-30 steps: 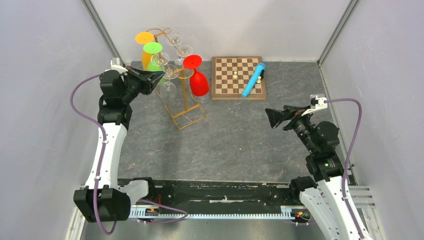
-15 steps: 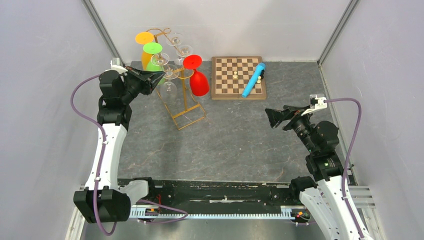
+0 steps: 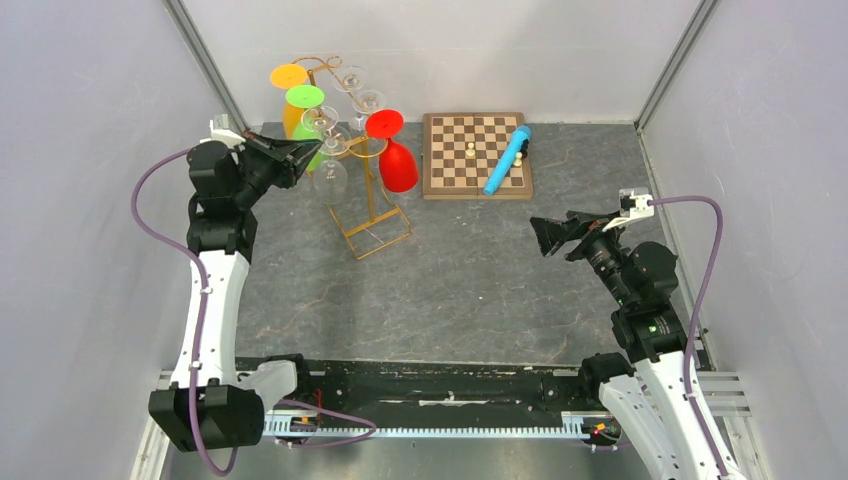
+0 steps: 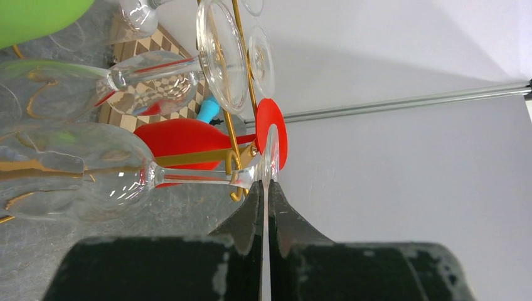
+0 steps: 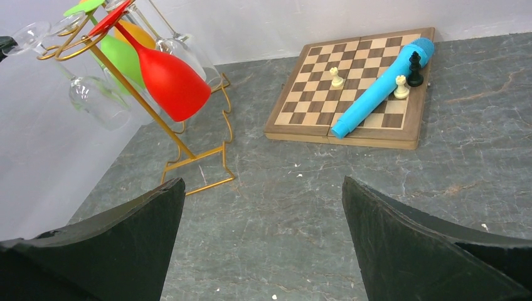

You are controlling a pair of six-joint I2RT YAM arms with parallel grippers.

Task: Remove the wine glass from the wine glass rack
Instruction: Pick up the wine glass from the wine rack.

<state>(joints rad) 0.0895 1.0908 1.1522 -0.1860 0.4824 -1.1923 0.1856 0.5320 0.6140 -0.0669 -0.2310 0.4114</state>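
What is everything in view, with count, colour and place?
Gold wire wine glass rack: one, gold, far left of the grey table.
Clear wine glasses: about four, colourless, hanging on the rack.
Red wine glass, green wine glass, orange wine glass: one each, on the rack.
Wooden chessboard: one, brown, right of the rack.
Chess pieces: two white, one black, on the board.
Blue cylinder: one, across the board.
Left gripper: shut on one clear glass's foot.
Right gripper: open.

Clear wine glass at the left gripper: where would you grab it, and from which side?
By its flat foot, edge-on from the left arm's side, as the left gripper pinches it now. The foot is thin enough for the jaws; the bowl is wide.
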